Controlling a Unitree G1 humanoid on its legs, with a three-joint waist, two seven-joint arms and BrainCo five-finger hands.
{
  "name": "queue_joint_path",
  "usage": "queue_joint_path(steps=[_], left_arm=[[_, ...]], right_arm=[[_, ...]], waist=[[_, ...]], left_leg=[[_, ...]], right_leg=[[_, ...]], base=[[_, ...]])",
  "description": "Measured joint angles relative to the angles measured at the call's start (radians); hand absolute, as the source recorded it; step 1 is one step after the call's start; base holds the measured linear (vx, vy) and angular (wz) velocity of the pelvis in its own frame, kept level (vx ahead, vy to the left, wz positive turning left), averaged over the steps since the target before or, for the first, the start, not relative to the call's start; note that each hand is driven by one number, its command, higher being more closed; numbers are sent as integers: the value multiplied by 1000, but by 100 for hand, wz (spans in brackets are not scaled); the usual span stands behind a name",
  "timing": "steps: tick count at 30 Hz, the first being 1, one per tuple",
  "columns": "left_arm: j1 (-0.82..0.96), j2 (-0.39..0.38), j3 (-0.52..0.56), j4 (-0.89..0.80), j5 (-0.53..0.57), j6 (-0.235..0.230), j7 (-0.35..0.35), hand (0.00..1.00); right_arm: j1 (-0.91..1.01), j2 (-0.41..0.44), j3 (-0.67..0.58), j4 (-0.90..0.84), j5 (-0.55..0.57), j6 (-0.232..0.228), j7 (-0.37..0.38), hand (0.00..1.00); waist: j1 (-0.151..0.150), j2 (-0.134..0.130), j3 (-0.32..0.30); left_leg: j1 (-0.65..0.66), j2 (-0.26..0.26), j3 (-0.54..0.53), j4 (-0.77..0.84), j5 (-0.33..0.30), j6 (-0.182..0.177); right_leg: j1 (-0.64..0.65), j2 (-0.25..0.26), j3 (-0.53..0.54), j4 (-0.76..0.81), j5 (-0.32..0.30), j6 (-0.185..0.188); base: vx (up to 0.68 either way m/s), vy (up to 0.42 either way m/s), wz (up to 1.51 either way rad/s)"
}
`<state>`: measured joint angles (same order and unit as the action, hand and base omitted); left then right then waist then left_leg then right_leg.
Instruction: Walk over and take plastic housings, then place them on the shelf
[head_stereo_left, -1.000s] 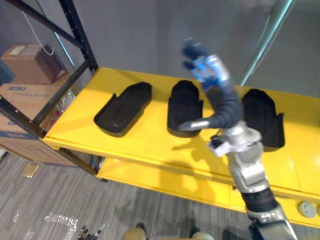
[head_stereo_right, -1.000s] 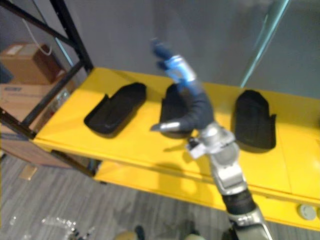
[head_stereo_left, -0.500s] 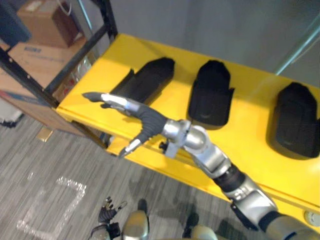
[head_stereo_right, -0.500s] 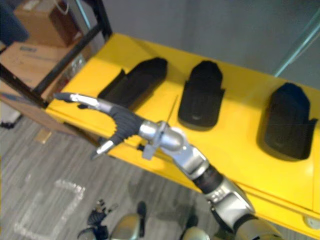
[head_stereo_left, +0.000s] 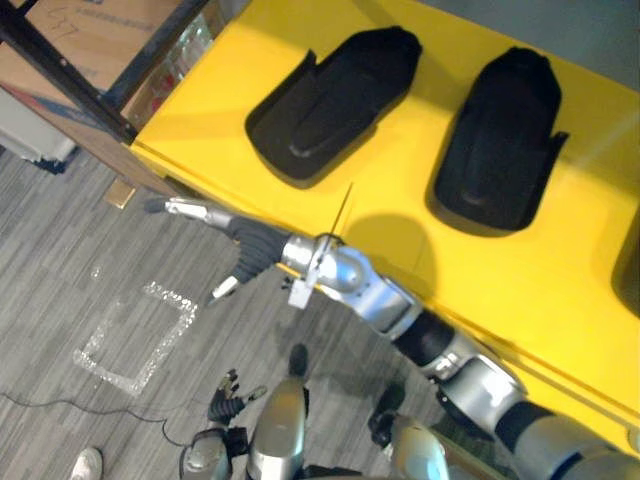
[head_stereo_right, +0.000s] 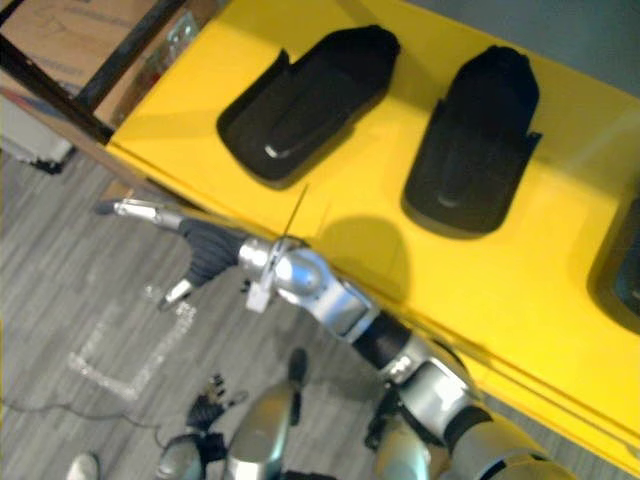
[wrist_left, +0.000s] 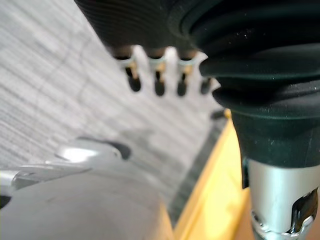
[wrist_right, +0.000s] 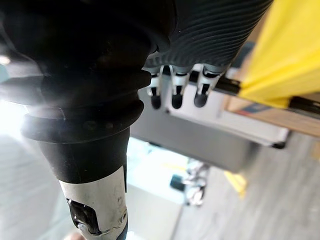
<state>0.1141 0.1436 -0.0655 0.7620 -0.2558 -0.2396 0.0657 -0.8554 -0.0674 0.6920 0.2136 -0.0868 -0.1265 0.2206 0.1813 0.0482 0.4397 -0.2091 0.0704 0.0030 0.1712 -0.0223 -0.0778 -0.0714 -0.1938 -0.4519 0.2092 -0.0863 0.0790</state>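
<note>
Two hands, both empty, by my reading; the left hand (wrist_left: 145, 30) hangs nearest, at about seven o'clock low in the eye views, its fingers relaxed and loose over the grey carpet floor (head_stereo_left: 90, 260), clasping nothing; next out, the right hand (head_stereo_left: 250, 248) reaches toward nine o'clock, just short of the shelf's front edge and below it, fingers (head_stereo_left: 190, 211) straight and thumb (head_stereo_left: 226, 287) splayed, likewise holding nothing; beyond it lies the yellow shelf (head_stereo_left: 560, 260), with one black plastic housing (head_stereo_left: 335, 105) at twelve o'clock, a second housing (head_stereo_left: 495, 140) at one o'clock, well apart from each other, and the rim of a third dark shape (head_stereo_left: 630, 270) at three o'clock; farthest, at eleven o'clock, a black rack bar (head_stereo_left: 70, 85) crosses cardboard boxes (head_stereo_left: 100, 30); judging from this, housings already rest on the shelf and none is in hand, so either placing is finished or another fetch remains; I cannot tell which.
</note>
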Motion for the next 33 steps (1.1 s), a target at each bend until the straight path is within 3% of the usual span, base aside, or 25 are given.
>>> queue_joint_path(steps=[1,2,7,8,14,16,19,21,26,30,33], left_arm=[[0,0,-2,-1,0,1,1,0],[-12,5,-31,-14,-1,10,9,0],[-13,4,-36,-16,-1,11,10,0],[-24,4,-68,-16,-11,29,13,0],[-25,5,-70,-16,-12,29,13,0],[-26,6,-74,-16,-15,29,19,0],[-26,6,-75,-15,-21,28,21,0],[-26,6,-75,-15,-21,28,20,0],[-26,6,-75,-14,-20,28,20,0],[-26,6,-75,-14,-16,28,21,0],[-23,6,-75,-14,-9,28,21,0]], right_arm=[[0,2,0,12,-12,8,-19,0],[-2,16,-53,109,-138,22,-255,0],[-10,18,-69,115,-162,21,-291,0],[-41,41,-190,215,-181,-1,-424,0],[-72,42,-188,270,-182,1,-439,0],[-102,43,-176,313,-185,37,-441,0],[-123,42,-181,349,-183,38,-441,0],[-124,39,-181,357,-182,21,-436,0],[-124,32,-134,355,-159,-81,-309,0],[-106,33,-38,124,-156,-107,-231,0],[-101,32,-35,-57,-156,-107,-196,0]], waist=[[0,1,1],[11,25,14],[12,31,17],[23,51,27],[24,51,27],[23,52,27],[24,53,27],[23,53,27],[22,53,27],[20,53,27],[18,51,26]], left_leg=[[0,0,-2,-3,3,0],[-1,3,-9,-29,27,-5],[-4,9,-4,-39,33,-9],[-7,7,3,-39,34,-9],[-20,8,2,-32,34,-9],[-20,8,2,-29,34,-9],[-19,8,2,-28,35,-8],[-20,7,3,-29,37,-7],[-19,7,5,-33,41,-7],[-12,13,6,-34,42,-8],[29,13,11,-50,42,-9]], right_leg=[[0,0,-2,2,-1,-1],[-19,-2,-7,25,-9,-5],[-35,2,-2,34,-12,-10],[-45,-3,5,42,-13,-11],[-57,-2,6,46,-13,-11],[-57,-3,7,48,-13,-11],[-57,-5,7,52,-13,-11],[-59,-11,7,55,-14,-11],[-62,-13,9,58,-13,-10],[-55,-11,9,54,-13,-10],[-19,-10,12,40,-11,-8]], base=[[-107,-57,14],[-98,-61,8],[-13,-30,-3],[13,-11,-6],[2,-2,-1],[0,0,0],[0,0,0],[0,0,0],[0,0,0],[0,0,0],[-2,-2,-3]])
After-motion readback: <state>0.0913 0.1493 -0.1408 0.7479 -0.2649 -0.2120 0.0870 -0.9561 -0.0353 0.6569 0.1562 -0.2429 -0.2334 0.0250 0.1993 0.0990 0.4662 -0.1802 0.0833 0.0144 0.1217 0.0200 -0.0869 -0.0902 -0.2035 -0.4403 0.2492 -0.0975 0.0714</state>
